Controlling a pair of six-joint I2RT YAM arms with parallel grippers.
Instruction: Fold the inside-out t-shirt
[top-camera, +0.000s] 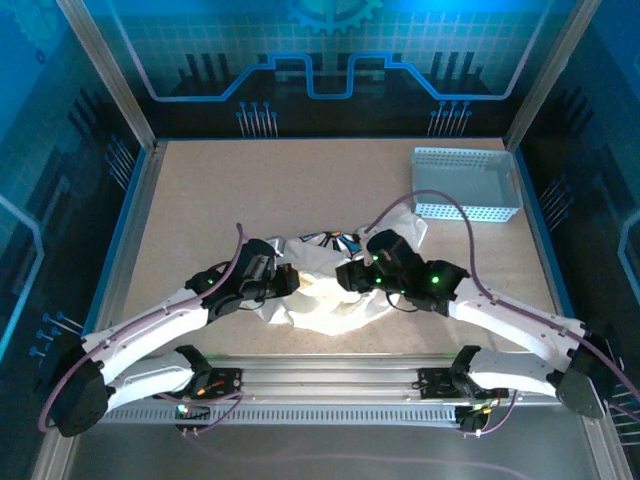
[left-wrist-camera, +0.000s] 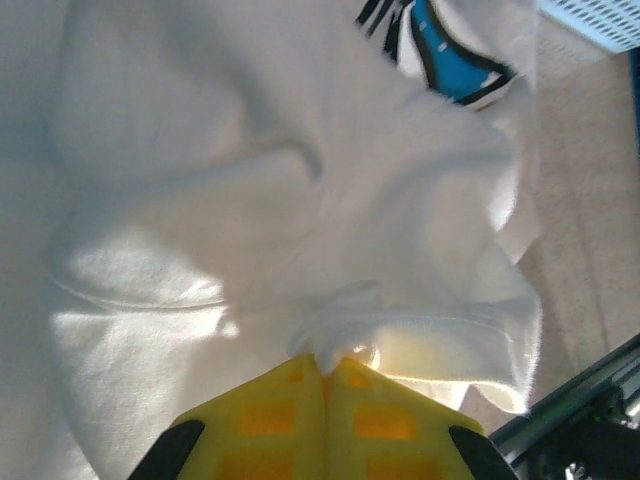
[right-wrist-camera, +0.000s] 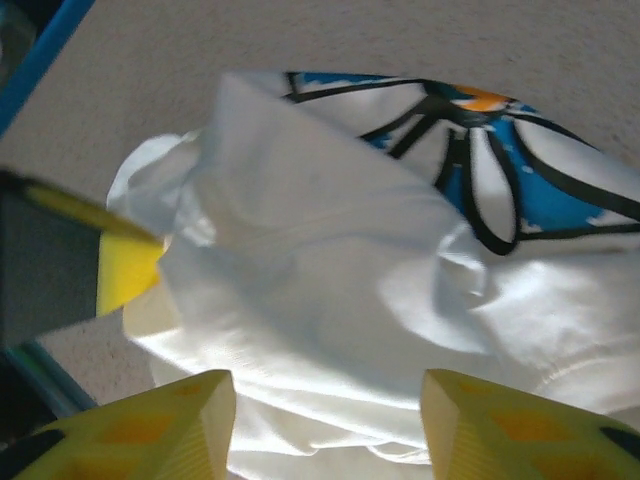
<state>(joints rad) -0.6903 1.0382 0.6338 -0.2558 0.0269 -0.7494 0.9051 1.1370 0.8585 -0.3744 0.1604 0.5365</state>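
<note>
While pinching a t-shirt (left-wrist-camera: 250, 200) fold in the left claw (left-wrist-camera: 325, 366), with the right claw (right-wrist-camera: 325, 388) spread above, risks bunching the cloth tighter if pulled one-sidedly.

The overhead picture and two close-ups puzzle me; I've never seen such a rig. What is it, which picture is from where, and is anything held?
Two robot arms are bolted at the near edge of a table. The overhead camera looks down on them; each close-up comes from a wrist camera, its yellow fingers in view. A crumpled white t-shirt with a blue print lies between them; a perforated basket stands far right. The left gripper is shut on a pinch of shirt; the right gripper is open above it.
</note>
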